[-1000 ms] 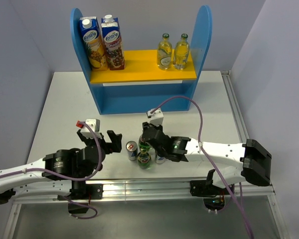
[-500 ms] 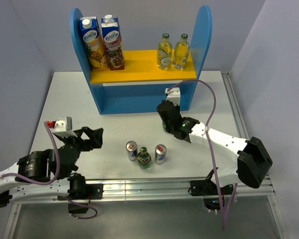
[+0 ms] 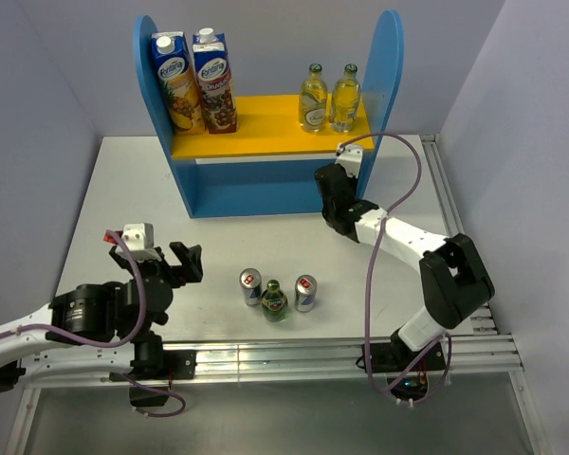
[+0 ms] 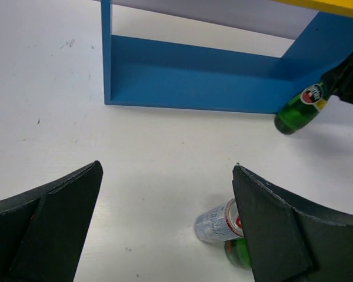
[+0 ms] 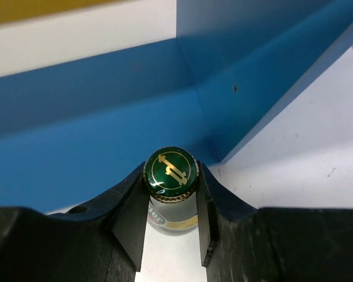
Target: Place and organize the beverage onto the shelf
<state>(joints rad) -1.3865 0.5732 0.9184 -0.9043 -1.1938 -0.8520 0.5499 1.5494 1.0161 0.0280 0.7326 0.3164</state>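
Observation:
My right gripper is shut on the cap and neck of a dark green bottle and holds it just in front of the right end of the blue shelf's lower opening. The left wrist view shows this bottle tilted beside the shelf's right panel. My left gripper is open and empty, left of the drinks on the table. These are a silver-blue can, a second green bottle and another can. Two yellowish bottles stand on the yellow board.
Two tall juice cartons stand on the left of the yellow board. In the left wrist view a can lies just inside my right finger, with the green bottle half hidden behind it.
My right gripper lifted one green bottle out of the cluster and carried it up to the shelf's lower right corner. My left gripper drew back to the left, away from the cans.

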